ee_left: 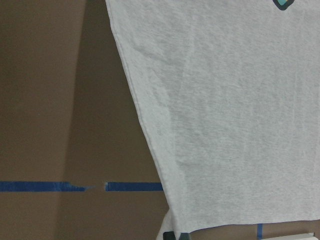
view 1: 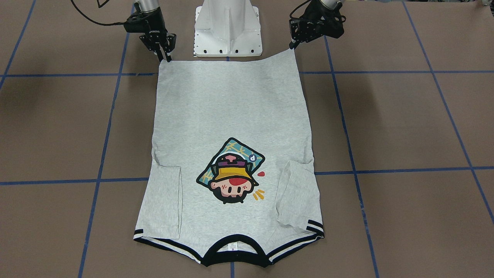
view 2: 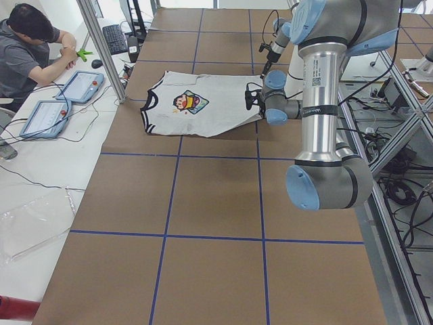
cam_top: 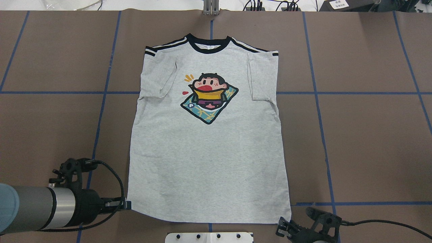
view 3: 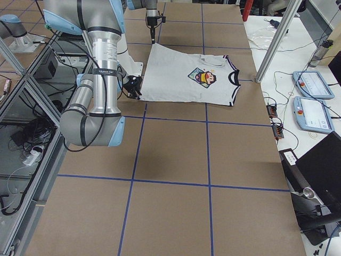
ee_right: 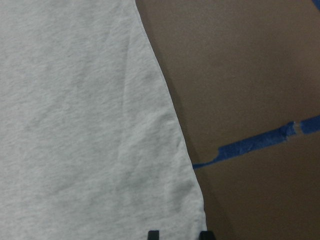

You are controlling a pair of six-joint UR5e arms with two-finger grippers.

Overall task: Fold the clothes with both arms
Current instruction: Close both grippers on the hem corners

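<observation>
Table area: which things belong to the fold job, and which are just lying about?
Job:
- T-shirt, flat, print up
- left gripper, at one hem corner
- right gripper, at the other hem corner

Lying about:
- pendants on the side bench
- keyboard
- clear plastic sheet
- white pedestal base

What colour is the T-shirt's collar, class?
The collar is black, against the light grey T-shirt; it shows best in the overhead exterior view.
</observation>
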